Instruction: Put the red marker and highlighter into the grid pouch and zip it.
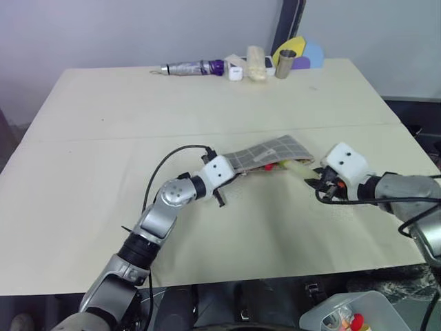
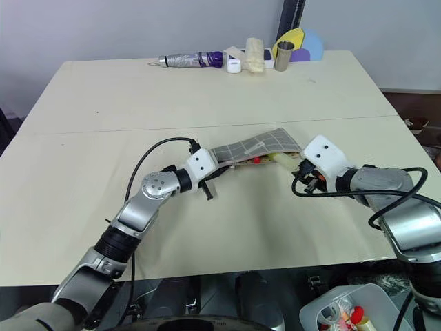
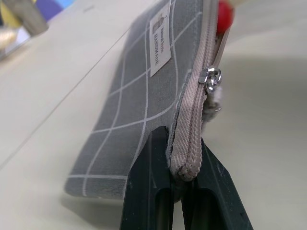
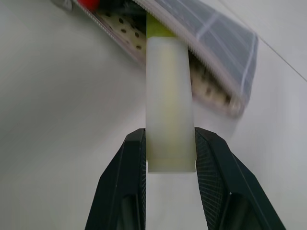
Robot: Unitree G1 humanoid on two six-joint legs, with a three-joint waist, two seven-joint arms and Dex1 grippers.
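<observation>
The grid pouch (image 1: pixel 272 152) lies tilted mid-table, grey with white lines and a white label (image 3: pixel 159 40). My left gripper (image 3: pixel 182 143) is shut on the zipper edge at the pouch's near end, just below the zipper pull (image 3: pixel 212 79). The red marker (image 3: pixel 224 14) shows as a red tip inside the open mouth. My right gripper (image 4: pixel 169 139) is shut on the highlighter (image 4: pixel 169 100). Its pale body points at the pouch and its yellow cap sits in the opening.
Along the table's far edge lie a silver and purple tube (image 1: pixel 193 67), small white items (image 1: pixel 256 63) and a metal cup (image 1: pixel 285 63). A clear plastic bin (image 1: pixel 351 314) stands below the table's near right corner. A black cable (image 1: pixel 162 172) loops over my left arm.
</observation>
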